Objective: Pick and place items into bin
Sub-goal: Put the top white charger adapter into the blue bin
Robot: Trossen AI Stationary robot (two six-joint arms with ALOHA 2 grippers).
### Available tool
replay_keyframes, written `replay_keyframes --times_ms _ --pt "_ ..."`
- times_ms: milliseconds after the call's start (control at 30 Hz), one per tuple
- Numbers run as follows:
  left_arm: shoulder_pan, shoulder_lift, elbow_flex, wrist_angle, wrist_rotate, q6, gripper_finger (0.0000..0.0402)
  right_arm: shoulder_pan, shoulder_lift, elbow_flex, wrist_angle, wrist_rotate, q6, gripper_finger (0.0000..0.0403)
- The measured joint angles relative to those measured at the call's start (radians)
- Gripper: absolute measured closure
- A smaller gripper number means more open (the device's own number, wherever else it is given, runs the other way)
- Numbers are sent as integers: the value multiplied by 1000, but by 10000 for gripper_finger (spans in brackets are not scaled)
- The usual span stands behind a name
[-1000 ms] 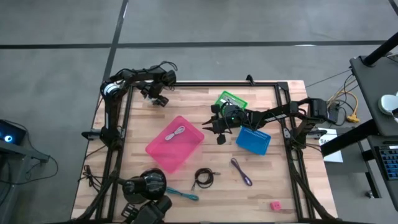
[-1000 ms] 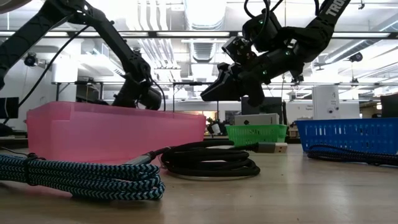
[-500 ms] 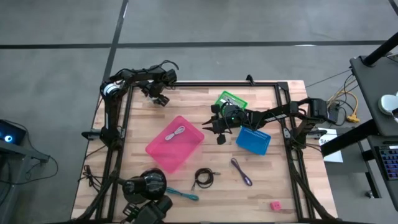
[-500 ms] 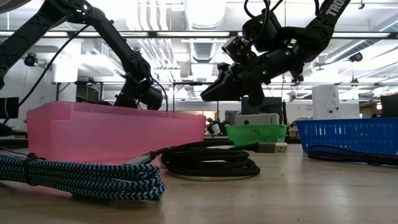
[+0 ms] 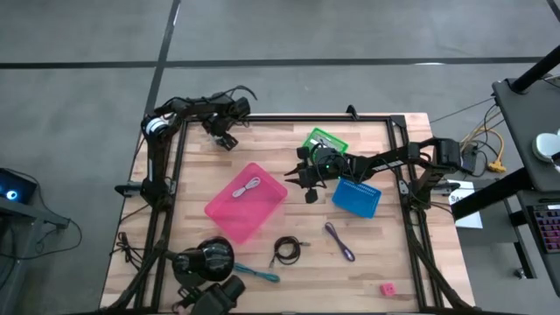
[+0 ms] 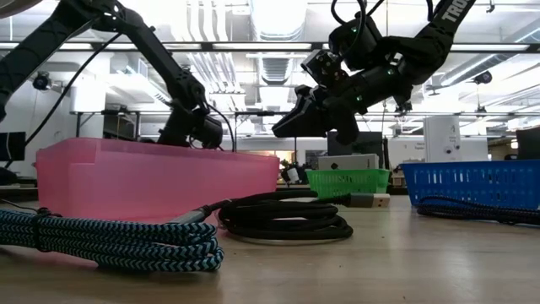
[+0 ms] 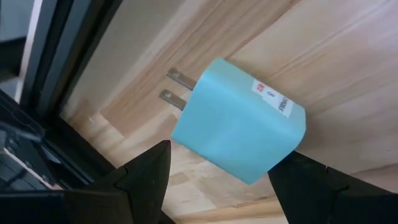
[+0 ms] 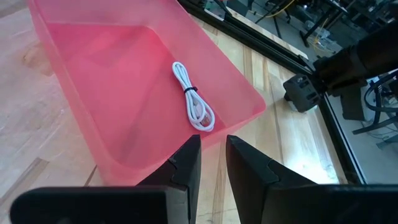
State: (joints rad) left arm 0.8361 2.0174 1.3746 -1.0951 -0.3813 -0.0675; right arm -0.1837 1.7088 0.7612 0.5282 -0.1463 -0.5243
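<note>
Not yet clamped, by the look of it, on the light-blue charger block (image 7: 239, 130), with the fingers of the left gripper (image 5: 222, 135) part open over it and the prongs poking out clear. Nudged a little rightward since a second ago, at the upper left of the high view, just above and behind the pink bin (image 5: 229, 219) in the low view. Judged as still lining up the grasp, before the carry toward that bin, not yet over it. No change for the right gripper (image 5: 308, 184): hanging at frame centre, fingers drawn nearly together, holding nothing. Inside the pink bin, only a coiled white cord (image 8: 194, 99). Farther right, a green basket (image 5: 325, 140) and a blue basket (image 5: 357, 196), contents not clear. Still out on the wood at lower centre: black cord (image 5: 287, 250), purple cord (image 5: 339, 241), teal cord (image 5: 256, 273), red block (image 5: 386, 289).
</note>
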Motion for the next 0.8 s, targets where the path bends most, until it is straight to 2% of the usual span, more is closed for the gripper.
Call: replay_keyframes --times_ms 233,800 --pt "-16 0 0 44 -18 83 157 0 0 0 0 0 0 339" --pt "-31 -4 0 67 -84 104 157 0 0 0 0 0 0 339"
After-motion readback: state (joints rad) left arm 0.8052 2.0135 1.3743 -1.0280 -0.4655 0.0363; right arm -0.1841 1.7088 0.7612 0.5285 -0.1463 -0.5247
